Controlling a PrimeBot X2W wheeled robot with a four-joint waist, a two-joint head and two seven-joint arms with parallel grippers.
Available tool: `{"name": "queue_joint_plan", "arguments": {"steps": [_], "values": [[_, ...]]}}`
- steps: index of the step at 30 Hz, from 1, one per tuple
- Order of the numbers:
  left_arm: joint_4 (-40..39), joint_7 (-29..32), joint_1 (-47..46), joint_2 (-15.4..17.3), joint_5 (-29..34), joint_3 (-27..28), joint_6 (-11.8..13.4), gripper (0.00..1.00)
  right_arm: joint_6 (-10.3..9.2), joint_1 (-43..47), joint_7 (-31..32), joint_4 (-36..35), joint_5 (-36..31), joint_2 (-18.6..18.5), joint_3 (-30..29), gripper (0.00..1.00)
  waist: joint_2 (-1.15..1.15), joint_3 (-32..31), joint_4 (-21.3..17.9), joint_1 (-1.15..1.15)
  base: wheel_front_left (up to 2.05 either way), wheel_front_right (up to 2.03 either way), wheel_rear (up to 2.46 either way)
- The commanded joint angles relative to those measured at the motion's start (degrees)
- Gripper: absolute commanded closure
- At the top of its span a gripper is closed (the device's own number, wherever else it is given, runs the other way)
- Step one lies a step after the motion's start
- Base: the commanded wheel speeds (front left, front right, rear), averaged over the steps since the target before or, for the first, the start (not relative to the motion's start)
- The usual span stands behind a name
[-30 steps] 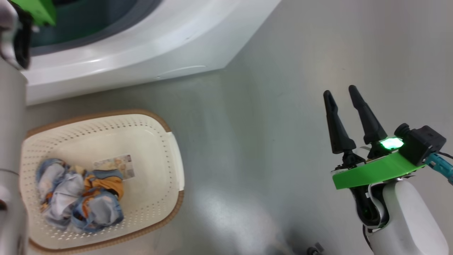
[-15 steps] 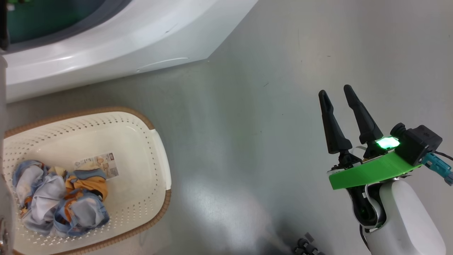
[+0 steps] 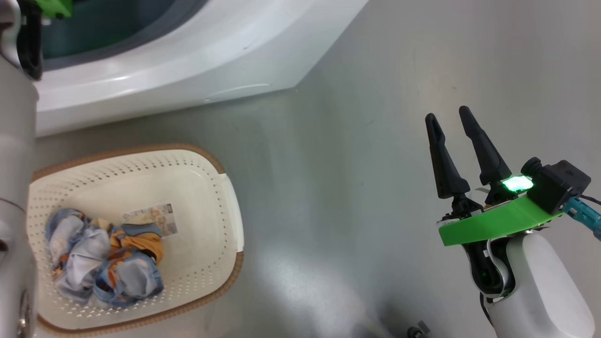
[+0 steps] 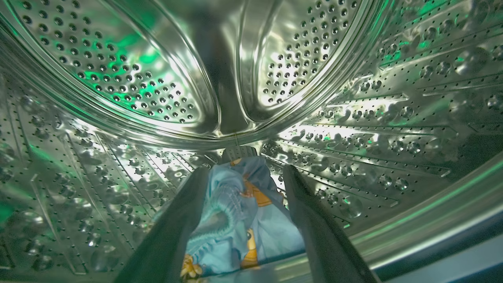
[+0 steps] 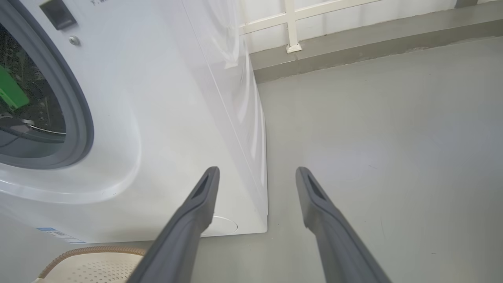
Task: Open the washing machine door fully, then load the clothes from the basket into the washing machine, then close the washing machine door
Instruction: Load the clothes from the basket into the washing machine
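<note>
Light blue fabric clothes with orange-brown bear print (image 3: 105,263) lay bundled in the near left end of the small cream-white perforated plastic basket with brown woven-look rim (image 3: 220,197), beside a paper label (image 3: 155,220) on the basket's inside; the basket sat on the grey floor (image 3: 338,188) just in front of the big white front-loading washing machine (image 3: 188,61). One more garment of the same blue bear fabric (image 4: 228,220) lay on the bottom of the perforated steel drum (image 4: 149,78), near the drum mouth; in the left wrist view it showed between the two dark fingers of the left gripper (image 4: 244,171); the jaws were spread wide and did not pinch the cloth; whether a finger brushed it, cannot tell. In the head view the pale left forearm (image 3: 16,188) ran up the left edge into the machine's opening, green mount (image 3: 51,7) at the top corner; the same green part (image 5: 11,92) showed inside the grey rubber gasket (image 5: 80,118) in the right wrist view. The right gripper (image 3: 448,114) hung over bare floor, well apart from the basket and to the right of the machine's corner, fingers wide apart and empty; a green light glowed at its base (image 3: 516,183). In its own wrist view the right gripper (image 5: 256,171) pointed at the machine's lower front corner, round flap (image 5: 220,226) and blue sticker (image 5: 51,232) low on the front, basket rim at the bottom left; a white rail (image 5: 290,23) stood along the far wall.
</note>
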Motion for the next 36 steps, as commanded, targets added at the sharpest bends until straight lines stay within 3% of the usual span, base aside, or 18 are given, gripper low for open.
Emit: {"name": "queue_joint_plan", "arguments": {"steps": [1, 15, 29, 36], "values": [[-1.04, -0.85, 0.96, 1.56, -0.21, -0.17, -0.77, 0.00, 0.09, 1.29, -0.27, -1.01, -0.37, -0.72, 0.56, 0.00, 0.00, -1.23, 0.98, 0.00, 0.00, 0.00, 0.00], [-6.65, -2.18, 9.51, 1.13, -1.98, 0.04, -2.02, 0.00, 0.09, 2.39, -0.27, 0.17, -0.10, -2.16, 0.87, 0.00, 0.00, -7.66, 3.32, 0.00, 0.00, 0.00, 0.00], [-20.53, -2.20, 26.01, 1.71, -2.61, 2.27, -1.99, 0.00, 0.09, 4.67, -0.27, 1.44, 0.39, -3.89, 0.84, 0.00, 0.00, -15.62, 5.64, 0.00, 0.00, 0.00, 0.00], [-30.96, -2.20, 39.82, 1.18, -4.05, 5.60, -0.88, 0.00, 0.09, 6.07, -0.27, 2.34, 0.84, -4.87, 1.15, 0.00, 0.00, -21.21, 7.15, 0.00, 0.00, 0.00, 0.00]]}}
